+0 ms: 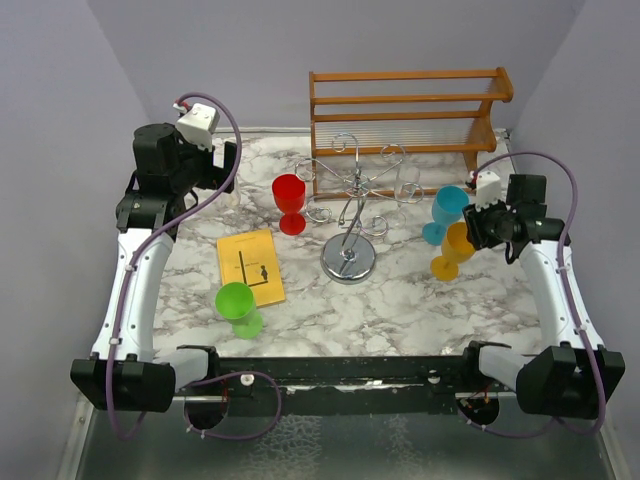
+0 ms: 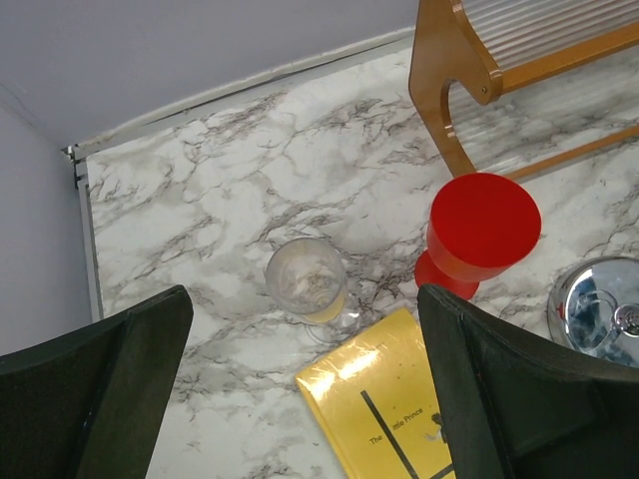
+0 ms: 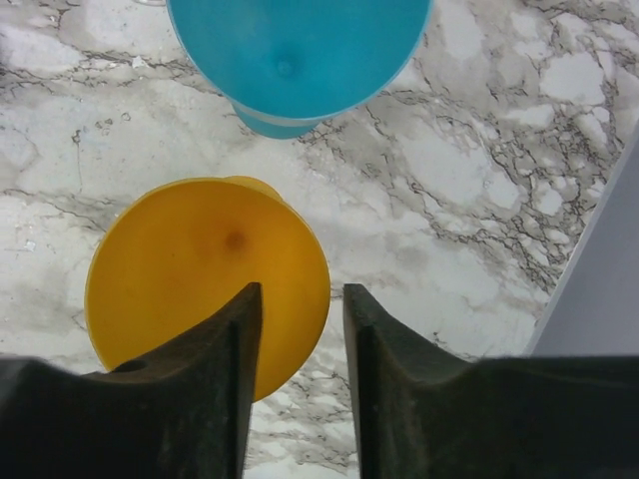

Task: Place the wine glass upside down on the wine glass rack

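Wine glass at the right gripper is the orange one (image 1: 458,243) (image 3: 200,289): upright on the marble table (image 1: 400,300), to the right of the wine glass rack (image 1: 349,260) and level with its chrome base, well clear of the wire arms. Not on the rack, not inverted.

Right gripper (image 1: 478,228) (image 3: 300,294) sits at the bowl, on the side away from the rack. Wrist view: jaws drawn in to a narrow gap, and the rim edge on the gripper's side shows through that gap. The left finger overlaps the bowl. Can't tell if either pad actually touches the rim, so grip unconfirmed.

Blue glass (image 1: 448,205) (image 3: 300,50): also right of the rack, just behind the orange one, upright.

Red glass (image 1: 289,192) (image 2: 484,228): left of the rack, just beside the curled arms, upright.

Yellow book (image 1: 251,266) (image 2: 389,399): flat on the table, left of the rack base.

Green glass (image 1: 236,300): near-left of the rack, at the book's near-left corner, upright.

Clear glass (image 2: 307,277): far left of the rack, past the red one, directly under the left gripper (image 1: 225,165) (image 2: 305,294). That gripper's jaws are spread wide, holding nothing.

Wooden slatted shelf (image 1: 405,110) (image 2: 449,90): behind the rack, at the back wall.
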`<state>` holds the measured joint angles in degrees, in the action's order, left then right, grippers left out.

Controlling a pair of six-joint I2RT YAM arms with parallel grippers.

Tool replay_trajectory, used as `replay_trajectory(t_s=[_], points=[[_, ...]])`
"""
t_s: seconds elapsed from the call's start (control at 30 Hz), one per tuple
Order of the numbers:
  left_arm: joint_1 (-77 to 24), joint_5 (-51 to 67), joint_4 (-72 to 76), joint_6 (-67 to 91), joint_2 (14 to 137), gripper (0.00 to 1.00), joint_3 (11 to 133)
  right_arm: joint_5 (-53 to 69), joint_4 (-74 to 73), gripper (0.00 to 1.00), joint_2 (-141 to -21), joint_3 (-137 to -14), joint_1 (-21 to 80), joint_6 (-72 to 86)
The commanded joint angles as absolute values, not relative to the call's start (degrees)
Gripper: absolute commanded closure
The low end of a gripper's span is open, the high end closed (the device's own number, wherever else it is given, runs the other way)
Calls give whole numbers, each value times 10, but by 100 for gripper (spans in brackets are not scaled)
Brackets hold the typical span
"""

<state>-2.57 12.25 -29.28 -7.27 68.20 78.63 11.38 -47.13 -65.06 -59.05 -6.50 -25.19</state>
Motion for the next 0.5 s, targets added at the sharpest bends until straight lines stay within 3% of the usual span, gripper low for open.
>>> replay_trajectory(t_s=[0.0, 0.2, 0.33, 0.47], points=[[-23, 132, -293, -79, 686, 1, 790, 137, -472, 67, -667, -608, -69, -246], [-23, 132, -293, -79, 692, 1, 792, 136, -465, 78, -673, -607, -69, -249], [-23, 132, -296, -80, 697, 1, 798, 91, -451, 98, -668, -590, -69, -254], [-23, 126, -322, -102, 705, 1, 815, -4, -446, 99, -634, -575, -76, -265]])
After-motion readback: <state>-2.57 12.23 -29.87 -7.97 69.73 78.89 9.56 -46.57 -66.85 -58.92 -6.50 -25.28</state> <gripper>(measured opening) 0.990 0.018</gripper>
